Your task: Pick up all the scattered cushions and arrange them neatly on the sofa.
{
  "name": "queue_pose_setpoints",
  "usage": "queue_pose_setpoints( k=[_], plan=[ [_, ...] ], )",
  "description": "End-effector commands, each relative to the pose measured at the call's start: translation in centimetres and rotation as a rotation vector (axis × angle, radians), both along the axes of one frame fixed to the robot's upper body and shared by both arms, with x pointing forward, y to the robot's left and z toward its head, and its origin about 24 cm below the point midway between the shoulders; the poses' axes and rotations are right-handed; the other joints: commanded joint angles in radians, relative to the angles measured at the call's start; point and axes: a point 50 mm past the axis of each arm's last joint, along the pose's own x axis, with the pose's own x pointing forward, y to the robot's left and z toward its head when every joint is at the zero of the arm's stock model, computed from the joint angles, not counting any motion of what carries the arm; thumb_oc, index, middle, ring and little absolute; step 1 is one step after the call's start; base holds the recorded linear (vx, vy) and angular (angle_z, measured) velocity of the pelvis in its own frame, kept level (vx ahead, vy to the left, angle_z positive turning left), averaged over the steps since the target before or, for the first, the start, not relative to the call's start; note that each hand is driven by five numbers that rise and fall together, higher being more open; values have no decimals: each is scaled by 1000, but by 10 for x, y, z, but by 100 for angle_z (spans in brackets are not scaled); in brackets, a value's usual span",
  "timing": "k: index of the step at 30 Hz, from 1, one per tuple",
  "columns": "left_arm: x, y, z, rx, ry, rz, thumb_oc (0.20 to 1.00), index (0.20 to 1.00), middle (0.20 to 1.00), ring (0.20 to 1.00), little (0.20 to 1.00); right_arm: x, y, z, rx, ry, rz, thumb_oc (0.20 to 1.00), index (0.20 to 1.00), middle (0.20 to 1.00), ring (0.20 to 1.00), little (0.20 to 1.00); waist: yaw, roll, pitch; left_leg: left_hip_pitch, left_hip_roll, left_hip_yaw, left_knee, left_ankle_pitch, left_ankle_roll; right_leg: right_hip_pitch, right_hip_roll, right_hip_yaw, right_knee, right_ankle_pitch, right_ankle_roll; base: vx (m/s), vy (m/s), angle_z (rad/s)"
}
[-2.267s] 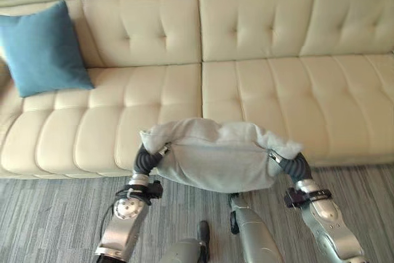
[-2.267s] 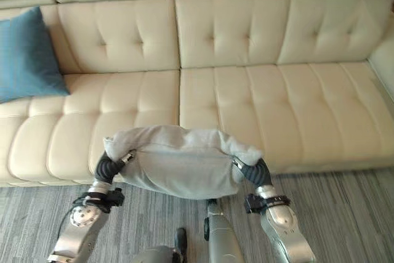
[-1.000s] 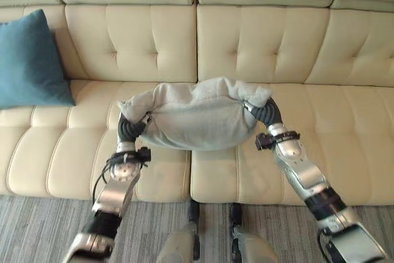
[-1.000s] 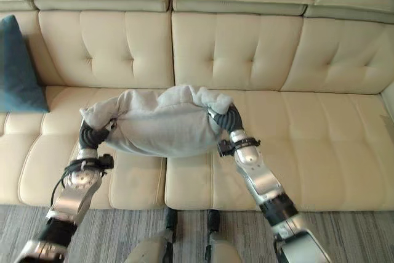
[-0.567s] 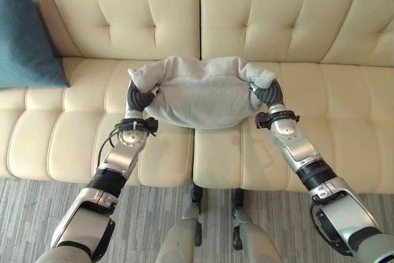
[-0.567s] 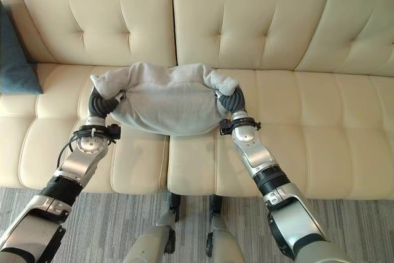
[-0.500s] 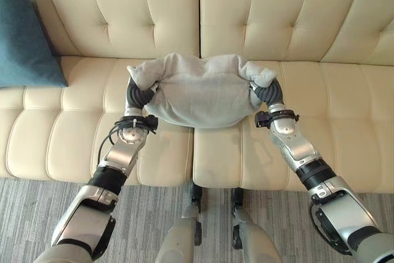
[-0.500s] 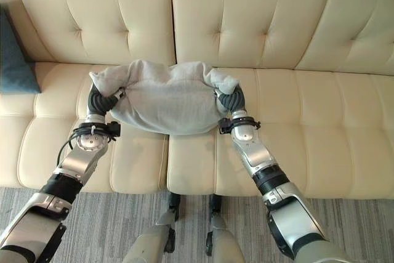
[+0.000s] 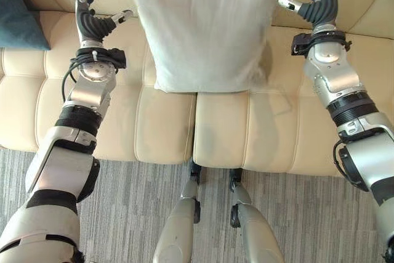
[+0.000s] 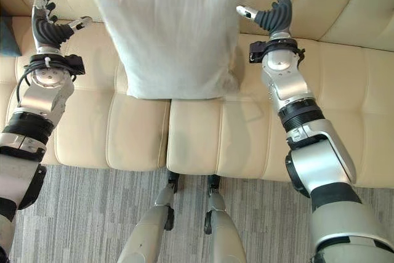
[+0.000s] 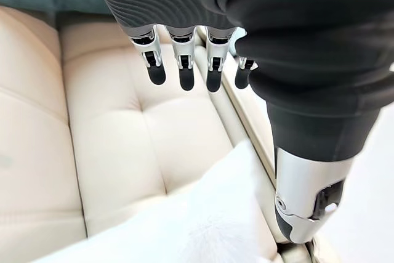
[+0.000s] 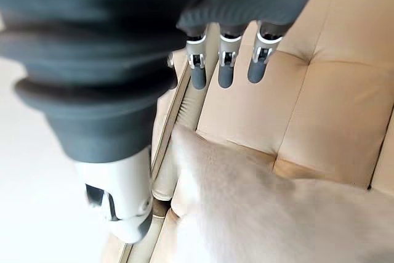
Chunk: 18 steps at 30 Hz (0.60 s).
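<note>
Two hands are up and spread, one on either side of the grey cushion point(image 9: 206, 26), and neither has hold of it. The left hand point(image 9: 91, 21) has its fingers straight and thumb out, with bare cream seat between it and the cushion's near edge; the right hand point(image 9: 319, 3) is much the same, fingers loose and empty, standing just off the cushion's other side. Between them the cushion leans up against the backrest of the sofa point(image 9: 246, 127), its lower edge resting on the seat right over the seam where two seat pads meet. From the look of its plump, slightly wrinkled cover I'd say it is light and very soft, the sort of thing that sags and folds if held by one corner, so it would want a hand on each side edge, squeezing inward, or a flat palm under the bottom. The fabric looks fuzzy enough not to slip. It cannot break, but it could flop forward off the backrest if nudged. Well out beyond the left hand, at the sofa's far end, sits a teal cushion point(image 9: 18, 10), partly cut off from sight.
</note>
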Motion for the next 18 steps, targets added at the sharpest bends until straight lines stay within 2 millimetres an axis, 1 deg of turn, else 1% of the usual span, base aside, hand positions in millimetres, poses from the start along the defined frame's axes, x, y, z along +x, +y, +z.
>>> queue_pose_setpoints(
  k=[1,2,3,4,5,6,7,8,9,10,11,12,13,14,15,16,17,18],
  plan=[
    [-15,15,2,2,-89,-17,1000,1000,1000,1000,1000,-10,-13,2,0,-75,6,1000,1000,1000,1000,1000,7,-13,-78,89,-30,18,0,-141,-57,1,-55,43,-5,-23,126,0,0,0],
    [-21,18,-1,6,-97,-24,1000,1000,1000,1000,1000,-15,-20,-1,-8,-87,4,1000,1000,1000,1000,1000,6,-15,-78,92,-29,17,1,-143,-57,5,-55,42,-5,-25,126,34,-11,-1],
    [-35,26,-24,1,-80,-32,1000,1000,1000,1000,1000,-29,-35,-22,-13,-90,-5,1000,1000,1000,1000,1000,-2,-18,-83,110,-26,20,1,-149,-56,21,-54,39,-5,-32,124,52,-26,-1],
    [-44,26,-39,3,-61,-44,1000,1000,1000,1000,1000,-39,-44,-42,-22,-72,-20,1000,1000,1000,1000,1000,-6,-20,-93,125,-24,22,0,-153,-57,38,-53,35,-5,-38,124,74,-31,-1],
    [-53,28,-53,2,-48,-51,1000,1000,1000,1000,1000,-47,-54,-57,-42,-50,-35,1000,1000,1000,1000,1000,-10,-22,-96,137,-21,21,-1,-159,-56,51,-55,33,-5,-43,123,49,-26,9],
    [-55,28,-57,3,-37,-51,1000,1000,1000,1000,1000,-49,-54,-62,-43,-39,-34,1000,1000,1000,1000,1000,-10,-22,-102,143,-21,21,-2,-160,-56,57,-55,32,-5,-45,123,64,-30,13],
    [-64,30,-73,-1,-3,-62,1000,1000,1000,1000,1000,-60,-61,-81,-69,-1,-41,1000,1000,1000,1000,1000,-15,-24,-109,160,-18,22,-3,-165,-56,74,-54,27,-5,-51,122,84,-37,14],
    [-81,34,-106,-14,76,-65,1000,1000,1000,1000,1000,-77,-71,-114,-102,77,-44,1000,1000,1000,1000,1000,-20,-28,-119,190,-20,20,-5,-176,-52,104,-53,20,-5,-65,119,114,-51,6],
    [-92,34,-125,-30,130,-69,1000,1000,1000,1000,1000,-89,-76,-131,-126,132,-46,1000,1000,1000,1000,1000,-26,-29,-127,210,-20,18,-6,-181,-49,125,-54,14,-5,-71,118,115,-35,3],
    [-103,38,-143,-36,195,-57,1000,1000,1000,1000,1000,-100,-82,-146,-144,185,-56,1000,1000,1000,1000,1000,-31,-28,-136,229,-19,17,-6,-184,-50,146,-56,9,-5,-76,117,85,-16,3],
    [-114,42,-162,-34,271,-36,1000,1000,1000,1000,1000,-109,-85,-168,-148,256,-50,1000,1000,1000,1000,1000,-34,-27,-143,248,-20,14,-7,-189,-48,163,-57,7,-2,-80,116,55,-2,3],
    [-115,42,-164,-33,276,-36,1000,1000,1000,1000,1000,-110,-85,-170,-148,260,-49,1000,1000,1000,1000,1000,-34,-27,-144,252,-20,14,-7,-190,-48,168,-57,6,-3,-81,116,48,-23,-5],
    [-141,50,-197,-3,434,3,1000,1000,1000,1000,1000,-134,-94,-208,-189,426,-59,1000,1000,1000,1000,1000,-41,-27,-161,287,-18,14,-7,-195,-46,206,-57,-3,-1,-90,114,30,-24,-7],
    [-141,50,-197,-3,435,3,1000,1000,1000,1000,1000,-134,-94,-208,-189,427,-59,1000,1000,1000,1000,1000,-41,-27,-161,288,-18,14,-7,-195,-46,207,-57,-3,-1,-90,114,37,-21,-2],
    [-161,52,-231,-1,598,13,1000,1000,1000,1000,1000,-154,-97,-249,-190,601,-52,1000,1000,1000,1000,1000,-49,-27,-180,320,-16,17,-5,-204,-43,238,-57,-6,3,-97,112,18,5,6],
    [-171,54,-243,11,669,17,1000,1000,1000,1000,1000,-163,-99,-265,-192,676,-56,1000,1000,1000,1000,1000,-51,-25,-189,331,-17,17,-2,-207,-41,252,-57,-6,4,-100,111,19,5,7],
    [-171,54,-243,12,671,17,1000,1000,1000,1000,1000,-164,-99,-266,-193,678,-55,1000,1000,1000,1000,1000,-51,-25,-189,334,-16,17,-2,-208,-41,255,-57,-6,4,-101,111,0,0,0],
    [-193,56,-278,-50,825,46,1000,1000,1000,1000,1000,-182,-99,-300,-205,837,-54,1000,1000,1000,1000,1000,-53,-25,-207,361,-12,19,3,-215,-37,280,-56,-6,7,-110,109,-28,-7,-8]
  ],
)
